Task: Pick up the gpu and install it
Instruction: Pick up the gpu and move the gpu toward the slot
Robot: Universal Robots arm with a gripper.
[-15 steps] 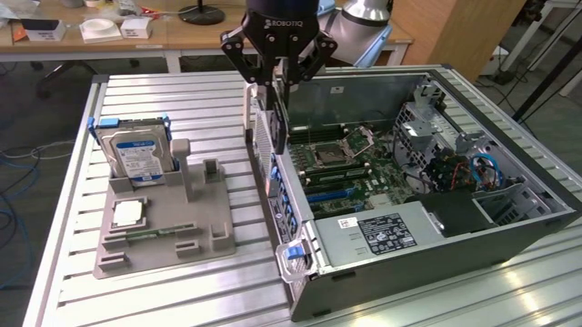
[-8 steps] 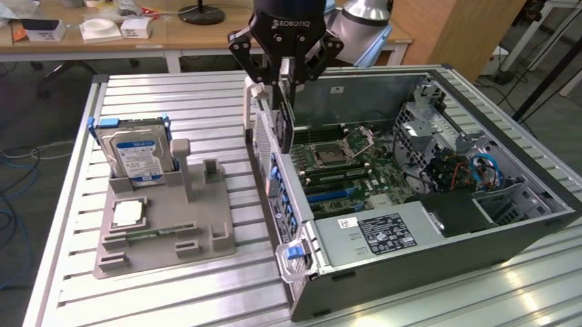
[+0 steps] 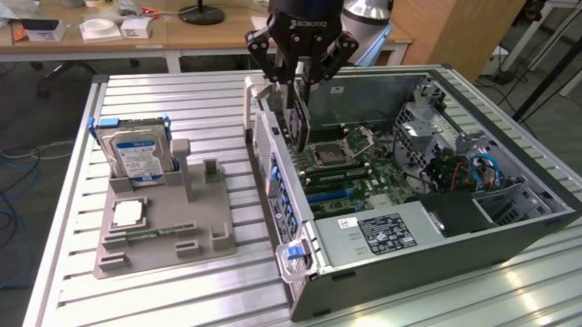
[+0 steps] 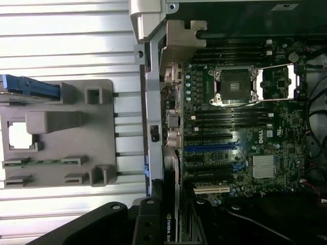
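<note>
Over computer case [image 3: 409,272] back edge: your gripper [image 3: 300,80], partway closed, grips graphics card [image 3: 298,126] upright. Install step; seating probably needs its edge aligned with blue slot [image 4: 212,148].

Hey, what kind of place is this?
Probably a robotics lab or workshop: an open black desktop computer case lies on a slatted aluminium table, a grey plastic parts fixture holds a silver hard drive, and cluttered wooden desks stand behind.
</note>
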